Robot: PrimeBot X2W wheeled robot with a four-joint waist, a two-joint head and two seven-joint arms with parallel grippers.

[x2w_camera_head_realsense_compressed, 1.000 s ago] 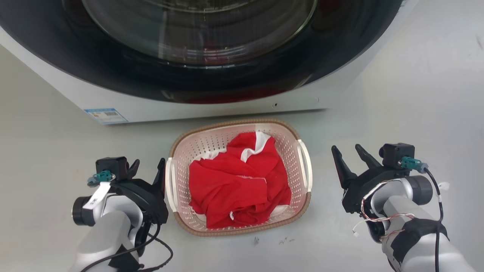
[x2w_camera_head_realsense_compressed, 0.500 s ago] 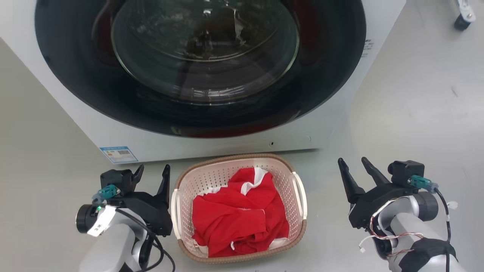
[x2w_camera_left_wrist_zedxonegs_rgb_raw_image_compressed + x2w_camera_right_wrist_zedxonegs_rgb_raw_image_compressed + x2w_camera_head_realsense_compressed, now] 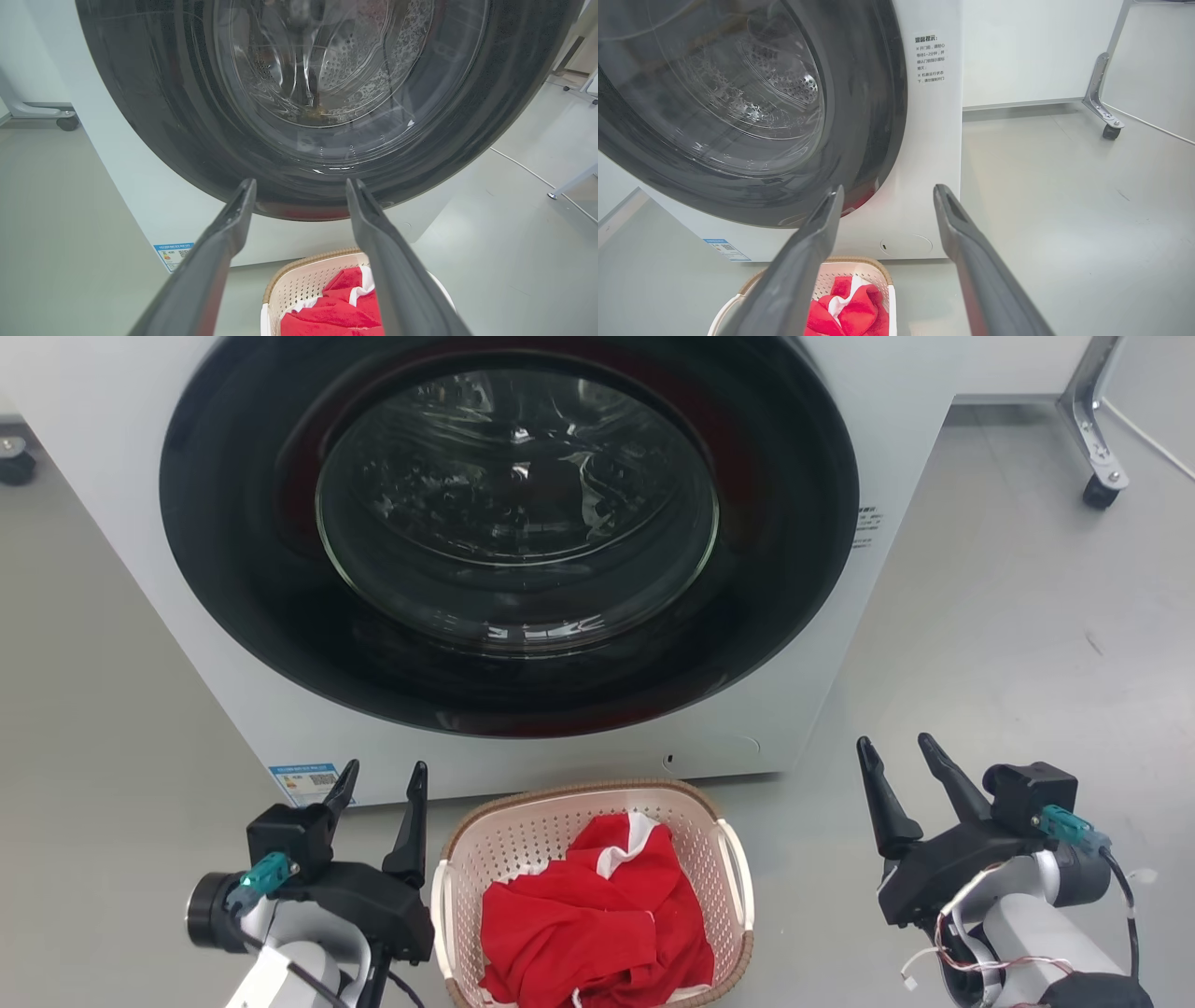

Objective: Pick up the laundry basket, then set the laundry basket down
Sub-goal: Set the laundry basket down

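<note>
Can't call it done or unstarted: laundry basket (image 3: 532,826) parked on the floor (image 3: 980,616), left claw (image 3: 386,767) and right claw (image 3: 893,742) both spread apart, gripping nothing.

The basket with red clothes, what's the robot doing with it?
The laundry basket sits on the floor in front of the washing machine, with red clothes inside. The robot's left pincer is open near the basket's left side, and its right pincer is open farther off on the right. Neither one is holding the basket.
</note>
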